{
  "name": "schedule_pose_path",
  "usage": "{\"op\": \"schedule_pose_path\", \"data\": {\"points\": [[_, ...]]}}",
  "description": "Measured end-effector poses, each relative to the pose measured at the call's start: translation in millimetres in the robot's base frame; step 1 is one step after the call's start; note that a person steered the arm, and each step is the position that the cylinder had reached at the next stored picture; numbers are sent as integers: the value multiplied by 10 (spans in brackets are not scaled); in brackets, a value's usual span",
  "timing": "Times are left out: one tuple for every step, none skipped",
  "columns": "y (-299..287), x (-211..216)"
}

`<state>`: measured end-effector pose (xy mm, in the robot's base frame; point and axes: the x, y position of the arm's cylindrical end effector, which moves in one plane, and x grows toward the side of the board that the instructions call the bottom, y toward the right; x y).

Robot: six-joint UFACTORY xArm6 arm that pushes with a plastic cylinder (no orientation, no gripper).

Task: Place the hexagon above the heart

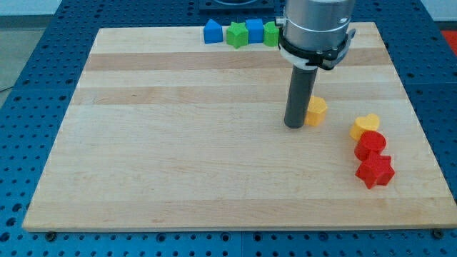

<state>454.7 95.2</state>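
Note:
A yellow hexagon [316, 111] lies right of the board's middle. My tip [294, 126] stands right against its left side. A yellow heart [365, 126] lies further to the view's right and a little lower. A red round block [370, 145] touches the heart from below, and a red star [375, 171] lies under that.
Along the top edge of the wooden board [178, 143] stands a row: a blue block [212, 31], a green star [235, 34], a blue block [254, 31] and a green block [270, 33] partly hidden by the arm.

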Motion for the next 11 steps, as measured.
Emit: {"op": "schedule_pose_path", "data": {"points": [[407,-177],[545,-237],[213,-237],[-250,-447],[-96,-783],[389,-736],[800,-487],[916,-380],[895,-540],[1154,-788],[1468,-722]]}}
